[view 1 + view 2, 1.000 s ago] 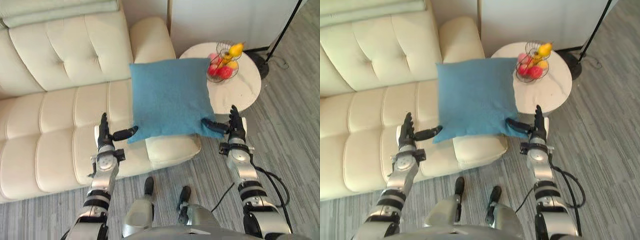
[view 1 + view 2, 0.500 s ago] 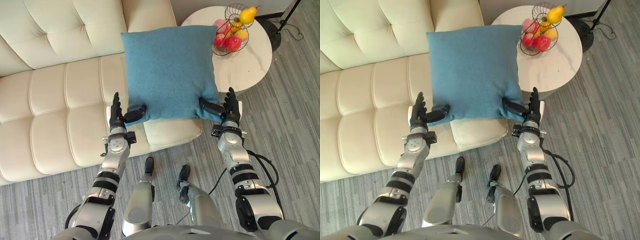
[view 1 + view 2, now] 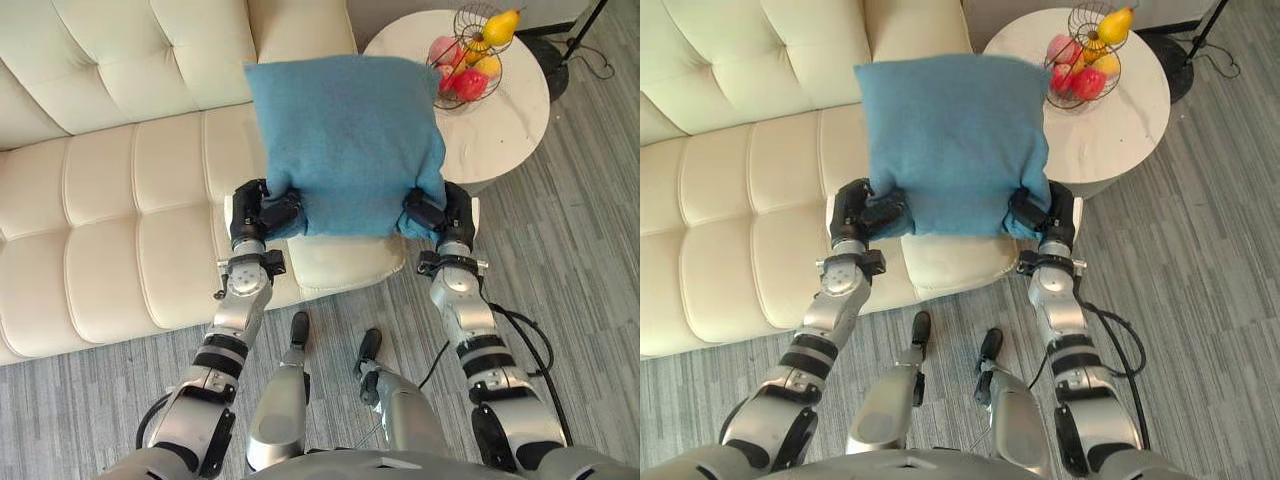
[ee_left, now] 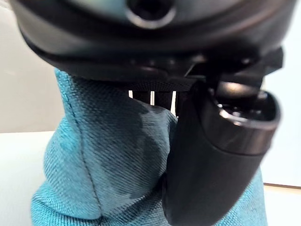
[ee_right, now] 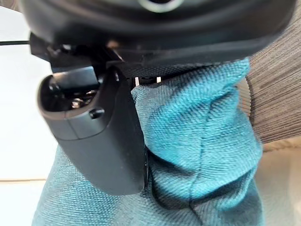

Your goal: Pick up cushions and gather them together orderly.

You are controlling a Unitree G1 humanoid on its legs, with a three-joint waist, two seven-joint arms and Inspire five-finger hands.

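A square blue cushion [image 3: 345, 140] rests on the right end of the cream sofa [image 3: 110, 210]. My left hand [image 3: 258, 212] is shut on its lower left corner. My right hand [image 3: 441, 213] is shut on its lower right corner. In the left wrist view the thumb [image 4: 211, 160] presses into the blue cloth [image 4: 103, 160]. In the right wrist view the thumb [image 5: 103, 136] pinches a fold of the cushion [image 5: 202, 155]. The cushion's lower edge is bunched between the two hands.
A round white side table [image 3: 500, 110] stands right of the sofa with a wire basket of fruit [image 3: 470, 60] on it. A dark lamp base [image 3: 555, 70] sits behind the table. Grey plank floor [image 3: 580, 260] lies to the right and in front.
Both hands have curled shut on the cushion's lower corners, where their fingers stood straight before. The cushion's lower edge has bunched and pulled inward.
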